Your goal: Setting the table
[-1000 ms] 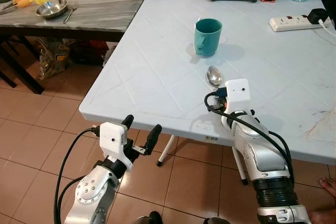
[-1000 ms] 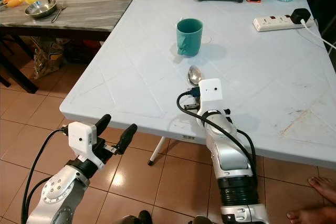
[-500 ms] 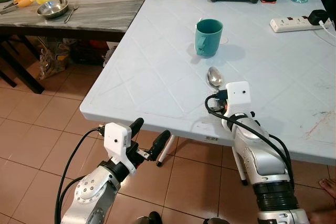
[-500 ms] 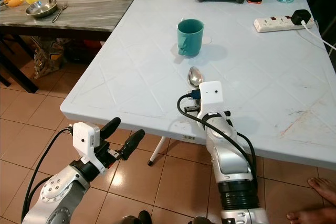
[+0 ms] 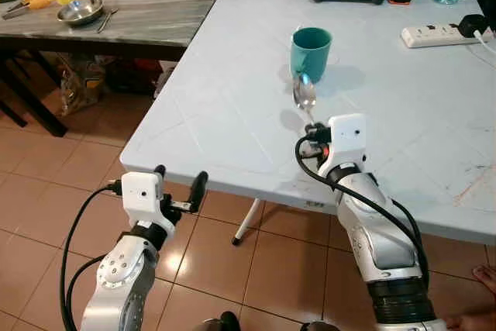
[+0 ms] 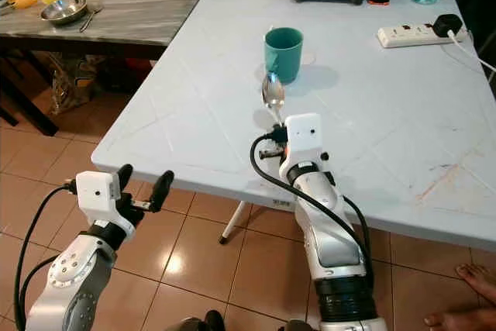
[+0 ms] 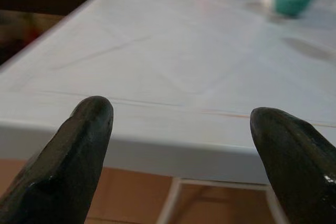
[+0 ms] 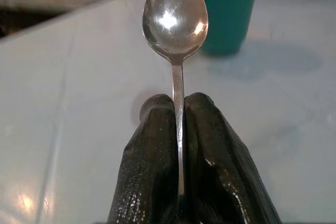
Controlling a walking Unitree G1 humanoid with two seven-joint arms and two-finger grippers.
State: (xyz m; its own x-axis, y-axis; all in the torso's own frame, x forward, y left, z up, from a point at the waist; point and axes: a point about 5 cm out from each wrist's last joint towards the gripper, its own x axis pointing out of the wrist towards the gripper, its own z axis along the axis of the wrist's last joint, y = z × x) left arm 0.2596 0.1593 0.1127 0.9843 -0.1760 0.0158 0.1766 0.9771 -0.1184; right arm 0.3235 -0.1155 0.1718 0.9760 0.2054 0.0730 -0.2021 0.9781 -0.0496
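The right gripper (image 8: 178, 129) pinches the thin handle of a shiny spoon (image 8: 175, 17) and holds it up over the white tabletop (image 5: 232, 106), near the green cup (image 5: 311, 53). The left gripper (image 5: 180, 184) is wide apart, just off the tabletop's edge.

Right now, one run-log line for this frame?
task: set table | right gripper: shut on spoon, over white table, bowl toward teal mug | left gripper: open, idle off table edge
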